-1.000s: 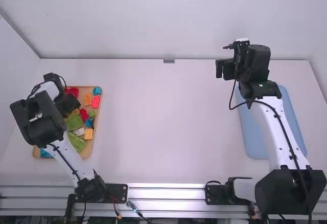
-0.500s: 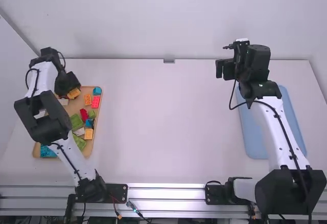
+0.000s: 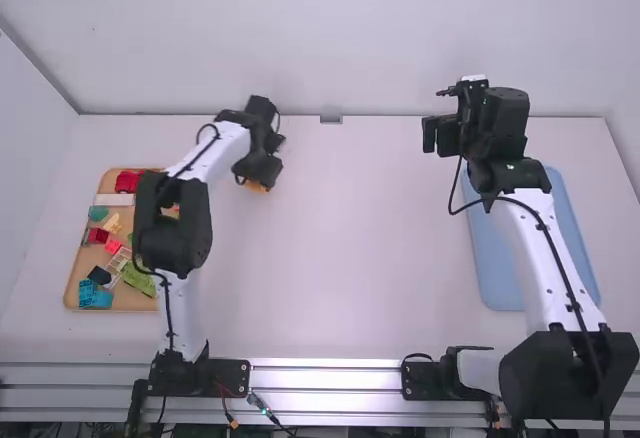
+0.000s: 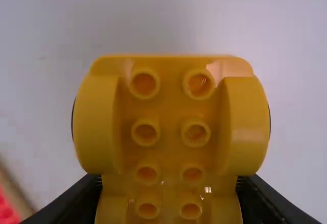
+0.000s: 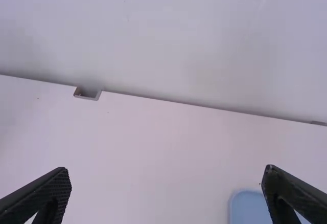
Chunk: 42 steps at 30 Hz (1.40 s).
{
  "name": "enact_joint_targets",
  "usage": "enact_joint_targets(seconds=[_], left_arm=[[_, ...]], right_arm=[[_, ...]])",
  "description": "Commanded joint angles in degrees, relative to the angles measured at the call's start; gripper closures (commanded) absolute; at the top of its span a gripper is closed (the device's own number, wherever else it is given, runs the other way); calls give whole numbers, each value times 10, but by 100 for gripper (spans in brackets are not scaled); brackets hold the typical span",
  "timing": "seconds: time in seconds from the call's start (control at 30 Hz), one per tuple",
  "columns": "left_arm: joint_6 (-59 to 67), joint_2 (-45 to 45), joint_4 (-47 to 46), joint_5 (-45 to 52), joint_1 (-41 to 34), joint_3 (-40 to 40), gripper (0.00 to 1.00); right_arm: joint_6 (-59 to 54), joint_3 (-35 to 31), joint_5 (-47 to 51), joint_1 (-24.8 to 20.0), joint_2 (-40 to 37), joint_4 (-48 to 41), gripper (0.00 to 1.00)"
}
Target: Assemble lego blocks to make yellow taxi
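In the high view, the left gripper (image 3: 258,179) is over the left, far part of the white table (image 3: 340,248), to the right of the wooden tray (image 3: 130,305), with the yellow car base (image 3: 257,188) under it; whether the base touches the table, I can't tell. The step in hand looks like bringing this first taxi part out to the work area. The next move calls for setting it down flat, stud side up, nearer the middle, then letting go without tipping it. The loose bricks (image 3: 128,275) for the rest lie in the tray at the left, and a pale blue tray (image 3: 495,263) lies at the right. In the left wrist view, the claw is pinching the base by its two sides. The piece is a warm, glossy yellow with a rounded end, curved arches like mudguards along both sides, and two rows of hollow round studs between them, no brick on those that show. In the right wrist view, the right gripper (image 5: 166,172) has its fingers spread wide with nothing between them, above the right, far part of the table.
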Motion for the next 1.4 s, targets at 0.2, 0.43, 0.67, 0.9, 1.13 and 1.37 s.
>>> enact_joint_targets(seconds=[0.2,0.43,0.67,0.9,1.13,1.37], left_arm=[[257,-15,16,-6,-137,-80,91],[375,-15,52,50,-177,-131,96],[396,-19,52,144,-174,-139,82],[356,-19,73,102,-186,-153,76],[313,-29,72,94,-206,-170,76],[309,-39,86,73,-223,-189,76]], right_arm=[[1,23,1,0,6,-1,1],[1,23,1,0,6,-1,1],[1,23,1,0,6,-1,1],[1,23,0,0,6,-1,1],[1,23,1,0,6,0,1],[1,23,1,0,6,0,1]])
